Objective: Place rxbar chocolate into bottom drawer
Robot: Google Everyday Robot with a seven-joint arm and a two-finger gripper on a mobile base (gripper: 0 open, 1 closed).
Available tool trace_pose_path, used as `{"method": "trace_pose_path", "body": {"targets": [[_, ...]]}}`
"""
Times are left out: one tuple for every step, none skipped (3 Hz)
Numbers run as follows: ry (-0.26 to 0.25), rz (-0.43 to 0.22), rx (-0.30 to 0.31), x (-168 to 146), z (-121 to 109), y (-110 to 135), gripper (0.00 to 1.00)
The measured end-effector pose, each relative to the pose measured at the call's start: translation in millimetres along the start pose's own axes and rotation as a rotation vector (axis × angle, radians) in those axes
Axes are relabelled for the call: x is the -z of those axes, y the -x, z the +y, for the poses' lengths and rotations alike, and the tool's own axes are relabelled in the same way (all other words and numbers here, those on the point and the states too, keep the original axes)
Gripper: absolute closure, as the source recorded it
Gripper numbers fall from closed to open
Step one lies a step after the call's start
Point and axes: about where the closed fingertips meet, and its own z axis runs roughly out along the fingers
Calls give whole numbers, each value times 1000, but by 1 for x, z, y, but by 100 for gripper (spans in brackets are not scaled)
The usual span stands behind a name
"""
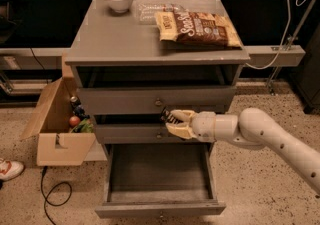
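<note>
Above the open bottom drawer (pixel 159 209), the claw (pixel 171 121) grips the rxbar chocolate (pixel 167 116).

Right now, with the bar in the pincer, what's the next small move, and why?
Probably lower the pincer straight down toward the floor of the open bottom drawer. It is shut on the rxbar chocolate at the height of the middle drawer front, apparently above the pulled-out cavity. Releasing here would drop the bar from a height.

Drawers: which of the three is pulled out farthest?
The bottom drawer, its bare floor showing; the tool, gripping the rxbar chocolate, sits before the middle drawer.
</note>
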Motion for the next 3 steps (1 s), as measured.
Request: {"method": "trace_pose_path", "body": {"targets": [[12, -37, -105, -9, 0, -64, 100], [12, -37, -105, -9, 0, -64, 100], [-18, -66, -155, 1, -7, -94, 100]]}}
